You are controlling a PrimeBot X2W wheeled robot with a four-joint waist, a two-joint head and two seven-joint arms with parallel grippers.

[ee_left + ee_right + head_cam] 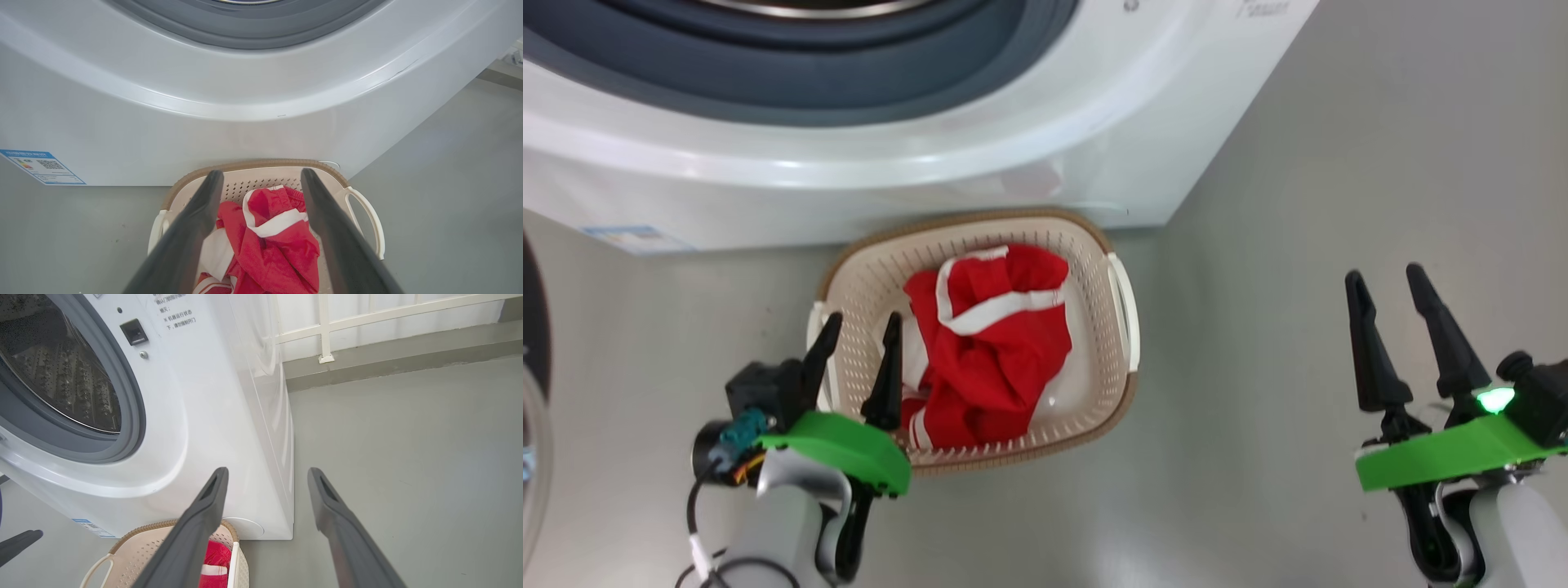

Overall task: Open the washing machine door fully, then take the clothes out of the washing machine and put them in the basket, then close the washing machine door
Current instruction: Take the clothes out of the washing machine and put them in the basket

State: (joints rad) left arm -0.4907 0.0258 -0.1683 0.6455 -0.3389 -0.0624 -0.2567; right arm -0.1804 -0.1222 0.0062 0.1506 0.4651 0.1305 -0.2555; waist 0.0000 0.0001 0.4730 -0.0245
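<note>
Clothes [992, 343] in basket [1097, 327] on floor [1339, 163], just before washing machine [849, 180]; left fingers [887, 371] spread, empty, over basket's left rim; right fingers [1369, 355] spread, empty.

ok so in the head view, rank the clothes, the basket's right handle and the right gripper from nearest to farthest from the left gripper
From the left gripper:
1. clothes, just right of its fingers, lying in the basket
2. right handle, on the basket's far side, beyond the clothes
3. right gripper, far right of the view
</note>
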